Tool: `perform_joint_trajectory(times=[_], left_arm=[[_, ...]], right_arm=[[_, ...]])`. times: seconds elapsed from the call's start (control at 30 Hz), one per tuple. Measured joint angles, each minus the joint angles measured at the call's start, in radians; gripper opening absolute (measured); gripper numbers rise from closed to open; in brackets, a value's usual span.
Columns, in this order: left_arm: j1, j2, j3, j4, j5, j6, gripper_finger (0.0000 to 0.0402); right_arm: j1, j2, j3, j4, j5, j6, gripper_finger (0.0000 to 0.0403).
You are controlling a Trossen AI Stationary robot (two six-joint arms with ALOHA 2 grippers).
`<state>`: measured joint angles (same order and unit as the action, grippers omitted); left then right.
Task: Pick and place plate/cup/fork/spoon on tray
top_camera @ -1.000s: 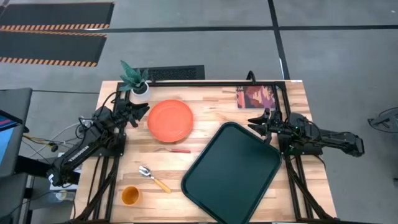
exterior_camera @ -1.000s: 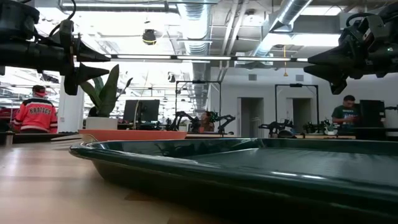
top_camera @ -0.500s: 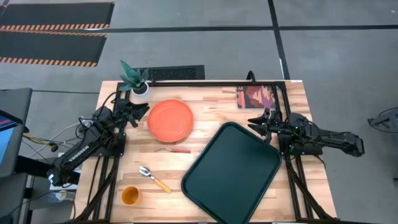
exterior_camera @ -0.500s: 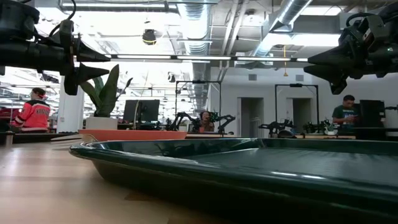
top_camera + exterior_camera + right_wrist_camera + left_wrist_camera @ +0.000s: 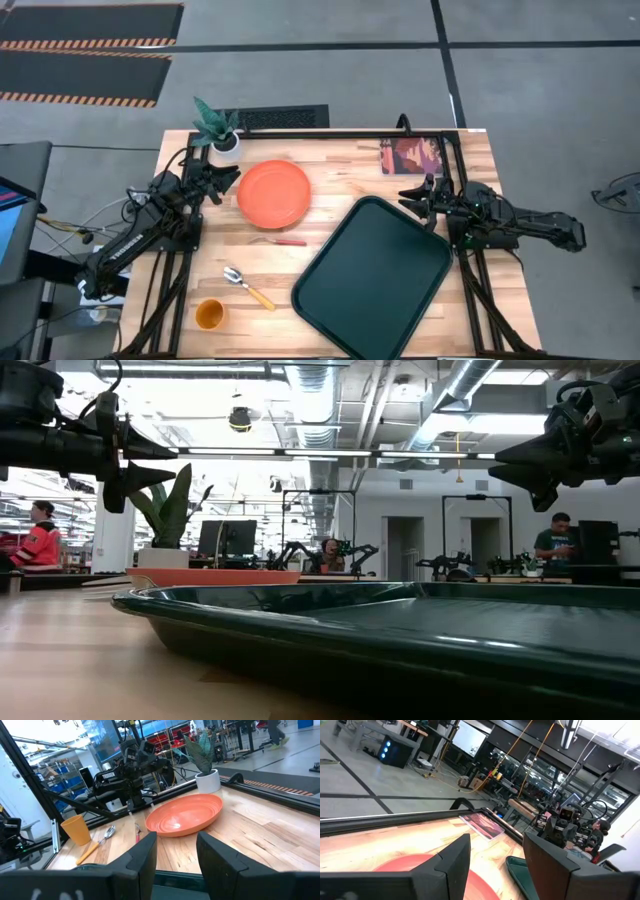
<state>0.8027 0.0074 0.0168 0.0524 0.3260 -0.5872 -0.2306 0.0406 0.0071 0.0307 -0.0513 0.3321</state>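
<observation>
Plate (image 5: 273, 193) flat on the table (image 5: 330, 160) toward its far left, well apart from the empty dark green tray (image 5: 373, 276) lying askew at near right; pink-handled fork (image 5: 279, 241) just in front of the plate, spoon (image 5: 247, 287) and orange cup (image 5: 209, 315) nearer the front-left corner. Left tool (image 5: 228, 178) released, fingers spread, hovering just beside the plate's left rim near the potted plant (image 5: 217, 126). Right tool (image 5: 415, 195) also released, raised over the tray's far corner, beside the picture card (image 5: 411, 156).

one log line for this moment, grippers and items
left gripper: open, by plate | right gripper: open, at tray corner | tray: empty | fork, spoon, cup: on table
</observation>
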Motion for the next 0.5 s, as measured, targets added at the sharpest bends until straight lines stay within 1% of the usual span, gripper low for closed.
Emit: perform_joint_trajectory(times=[0.27, 0.3, 0.37, 0.5], left_arm=[[0.000, 0.000, 0.000, 0.000, -0.002, 0.005, 0.0171], [0.000, 0.000, 0.000, -0.001, -0.017, 0.015, 0.0171], [0.000, 0.000, 0.000, -0.006, -0.089, 0.023, 0.0171], [0.000, 0.000, 0.000, -0.008, -0.213, -0.038, 0.0171]], right_arm=[[0.000, 0.000, 0.000, 0.000, 0.000, 0.000, 0.0163], [0.000, 0.000, 0.000, 0.000, 0.000, 0.000, 0.0163], [0.000, 0.000, 0.000, 0.000, 0.000, 0.000, 0.0163], [0.000, 0.000, 0.000, 0.000, 0.000, 0.000, 0.0163]])
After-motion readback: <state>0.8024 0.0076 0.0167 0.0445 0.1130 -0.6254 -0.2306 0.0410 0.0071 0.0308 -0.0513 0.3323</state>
